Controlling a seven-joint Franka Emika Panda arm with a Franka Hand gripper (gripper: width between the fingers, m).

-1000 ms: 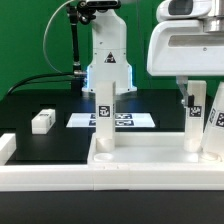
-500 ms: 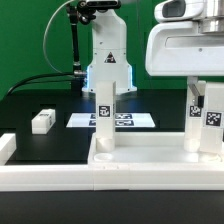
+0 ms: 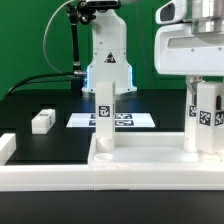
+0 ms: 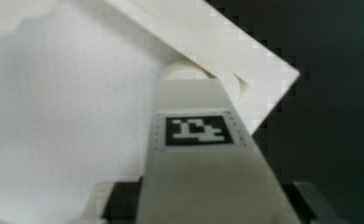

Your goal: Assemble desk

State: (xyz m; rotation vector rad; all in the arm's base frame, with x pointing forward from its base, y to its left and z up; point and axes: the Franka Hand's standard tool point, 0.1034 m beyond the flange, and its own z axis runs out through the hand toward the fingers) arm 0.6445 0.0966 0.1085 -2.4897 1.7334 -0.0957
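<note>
Three leg posts show clearly in the exterior view; the standing leg post (image 3: 104, 120) is upright in the tabletop panel (image 3: 150, 160) near its corner on the exterior view's left, with its tag facing the camera; the loose leg post (image 3: 42, 121) lies on its side on the black table (image 3: 30, 105), well apart from the panel; the held leg post (image 3: 207, 125) hangs upright under the gripper (image 3: 207, 92) at the panel's end on the exterior view's right, its lower end down at the panel. Just beside it, toward the exterior view's left, a narrow strip of another upright white post (image 3: 191, 128) shows, mostly hidden. The panel lies flat behind the barrier wall (image 3: 60, 185); the marker board (image 3: 80, 120) lies flat on the table behind the standing post, before the robot base (image 3: 108, 60).

From the wrist view, the held leg post (image 4: 200, 150) runs away from the camera, its tag facing the lens; the dark fingers (image 4: 117, 203) sit tight against both its sides, so the gripper (image 4: 205, 205) is clamped on it at a middling width. The post's far end meets the white tabletop panel (image 4: 54, 100) at a corner; whether it is seated there I cannot tell.
</note>
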